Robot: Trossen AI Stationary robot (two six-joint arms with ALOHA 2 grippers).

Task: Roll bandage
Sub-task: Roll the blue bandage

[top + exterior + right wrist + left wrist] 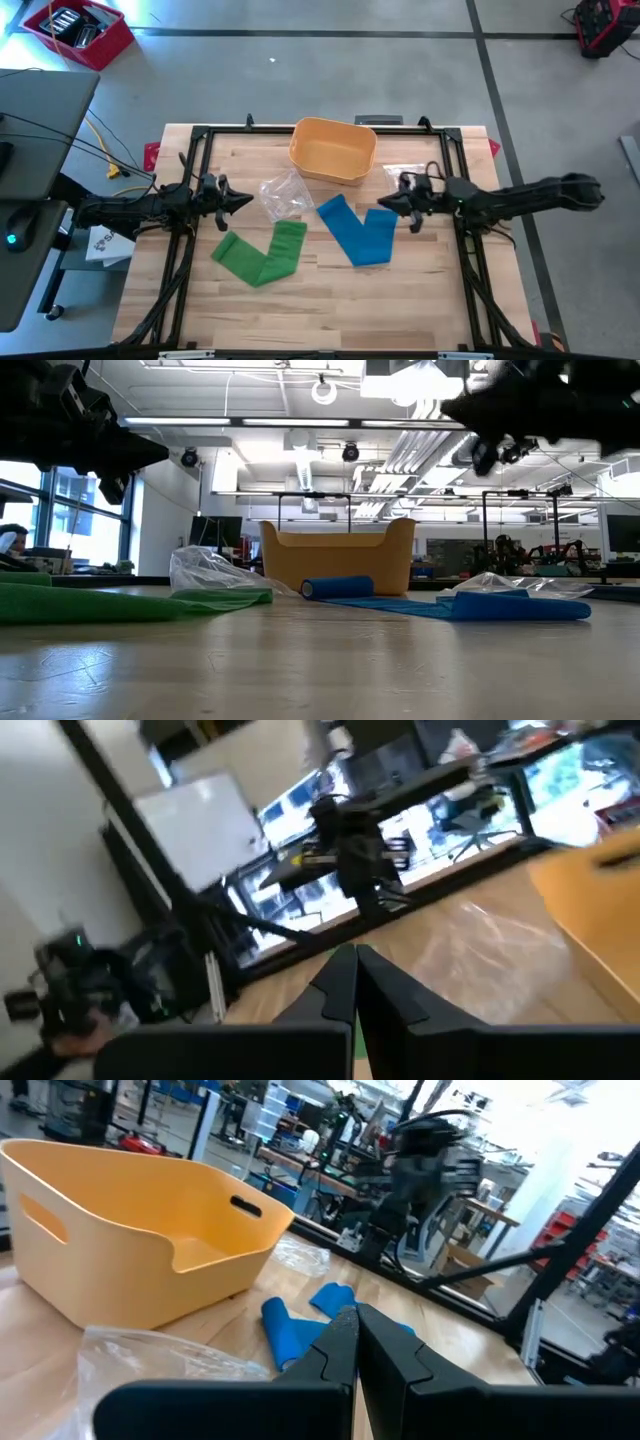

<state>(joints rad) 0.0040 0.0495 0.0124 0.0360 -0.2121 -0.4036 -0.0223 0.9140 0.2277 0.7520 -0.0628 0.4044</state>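
- Your left tool hovers at the tabletop's nine o'clock side, fingers pressed together, pinching nothing.
- Just toward its five o'clock lies the green bandage, flat in a V; it looks soft, light and floppy, so it will likely bunch if you push it.
- A crumpled clear plastic bag sits at centre, between the green bandage and the yellow bin at twelve o'clock.
- The blue bandage lies at centre-right, also in a V; in the low view one end looks partly rolled. You'd do best to take it by a free end, pinching the edge flat against the tabletop.
- Your right tool hangs at three o'clock, just over the blue bandage's upper end, fingers together and empty.
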